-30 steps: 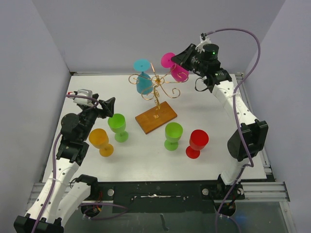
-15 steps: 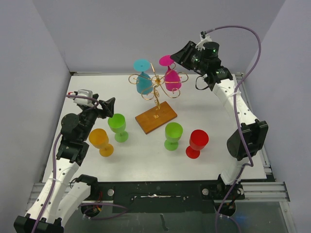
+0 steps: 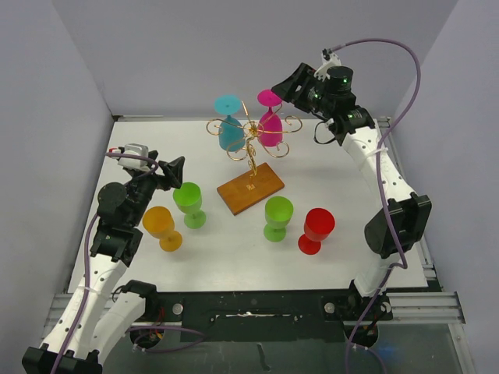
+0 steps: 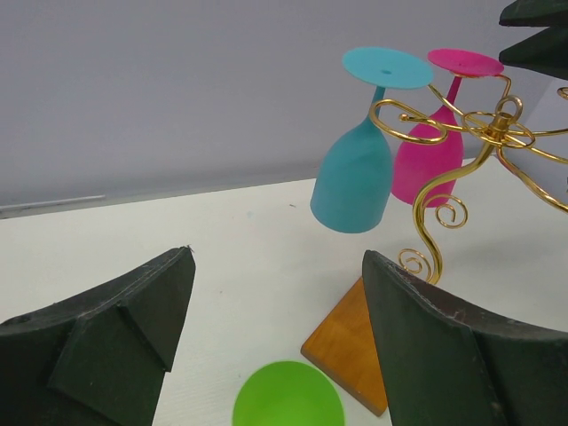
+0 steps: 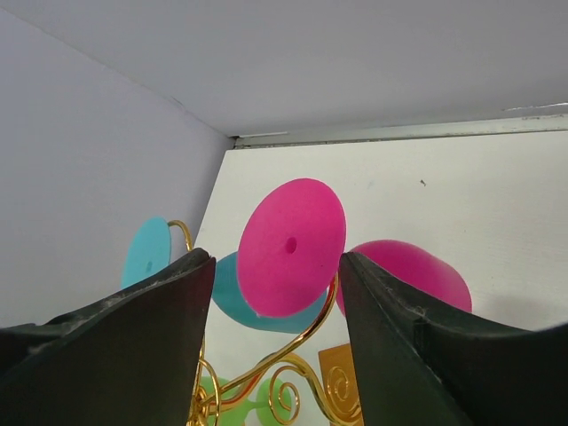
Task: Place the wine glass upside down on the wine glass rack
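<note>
Hanging upside down on the rack (image 3: 251, 146), the pink wine glass (image 3: 270, 129) sits with its stem in a gold scroll arm, foot uppermost and bowl below. A teal glass (image 3: 231, 134) hangs the same way on the neighbouring arm, its bowl just beside the pink one. The rack stands on its wooden base (image 3: 250, 188) near the middle of the table (image 3: 343, 195).

The right gripper (image 3: 279, 86) is raised at the pink foot. In the right wrist view its fingers (image 5: 151, 328) are spread wide, one on each side of the foot disc. A clear gap shows on one side, so nothing is clamped.

The left gripper (image 3: 176, 173) is held high over the left of the table. Its fingers are wide apart and hold nothing. A green glass (image 3: 188, 202) stands upright below it, with an orange glass (image 3: 161, 227) beside that. A second green glass (image 3: 277, 216) and a red glass (image 3: 318, 227) stand upright in front of the base.
</note>
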Motion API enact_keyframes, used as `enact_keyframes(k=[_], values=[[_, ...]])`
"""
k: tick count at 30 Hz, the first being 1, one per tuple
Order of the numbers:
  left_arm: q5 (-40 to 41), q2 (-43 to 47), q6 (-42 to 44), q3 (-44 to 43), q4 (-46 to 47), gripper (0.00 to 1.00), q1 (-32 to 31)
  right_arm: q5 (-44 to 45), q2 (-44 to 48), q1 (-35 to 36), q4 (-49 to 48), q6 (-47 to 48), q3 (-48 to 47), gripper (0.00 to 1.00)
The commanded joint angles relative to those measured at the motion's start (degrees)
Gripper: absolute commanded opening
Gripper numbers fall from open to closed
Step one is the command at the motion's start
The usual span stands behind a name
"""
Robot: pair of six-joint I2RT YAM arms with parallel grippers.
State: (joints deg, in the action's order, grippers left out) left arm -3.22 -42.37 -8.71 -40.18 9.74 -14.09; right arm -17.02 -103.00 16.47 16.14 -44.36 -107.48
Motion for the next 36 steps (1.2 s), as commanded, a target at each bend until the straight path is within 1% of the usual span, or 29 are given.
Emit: enact_keyframes(k=[1,4,7,11,14,17,19,23,27,31,33,36], values=[[-0.2,1.0,0.5,-0.3,3.7,0.75,0.3,1.8,6.8,-0.3,-3.3,1.5,1.6,0.60],[-0.9,0.8,0.4,-0.5,3.6,0.75,0.3,4.8,12.9,-0.3,-3.7,2.2,7.0,0.62],[-1.6,1.0,0.3,-0.5,3.3,0.75,0.2,8.9,20.0,-0.3,-3.6,3.4,15.0,0.63],[-2.3,1.3,-0.4,-0.6,3.6,0.75,0.2,15.1,29.5,-0.3,1.2,5.6,25.8,0.63],[-3.0,1.6,-0.9,-0.5,3.8,0.75,0.2,19.1,36.2,-0.1,8.0,7.2,33.0,0.63],[-3.7,1.9,-1.6,-0.4,4.4,0.75,0.2,24.0,42.5,0.4,16.9,8.8,39.9,0.62],[-4.4,2.2,-2.0,-0.5,4.5,0.75,0.2,27.4,46.1,0.6,22.4,9.2,42.8,0.61],[-5.5,2.7,-3.1,-0.3,5.1,0.75,0.2,29.2,51.7,1.4,29.7,9.4,47.5,0.58],[-7.2,2.7,-4.5,-0.8,5.1,0.75,0.4,29.3,54.3,3.0,33.1,8.9,50.5,0.55],[-11.0,2.7,-6.8,-1.9,5.0,0.75,1.8,29.3,55.9,4.8,33.7,8.4,54.1,0.52],[-11.6,3.0,-7.9,-0.7,6.9,0.75,3.1,28.6,55.3,5.1,33.7,7.9,55.9,0.50],[-11.4,2.7,-7.9,0.1,7.8,0.75,3.8,26.5,53.8,5.3,33.5,7.2,57.6,0.42]])
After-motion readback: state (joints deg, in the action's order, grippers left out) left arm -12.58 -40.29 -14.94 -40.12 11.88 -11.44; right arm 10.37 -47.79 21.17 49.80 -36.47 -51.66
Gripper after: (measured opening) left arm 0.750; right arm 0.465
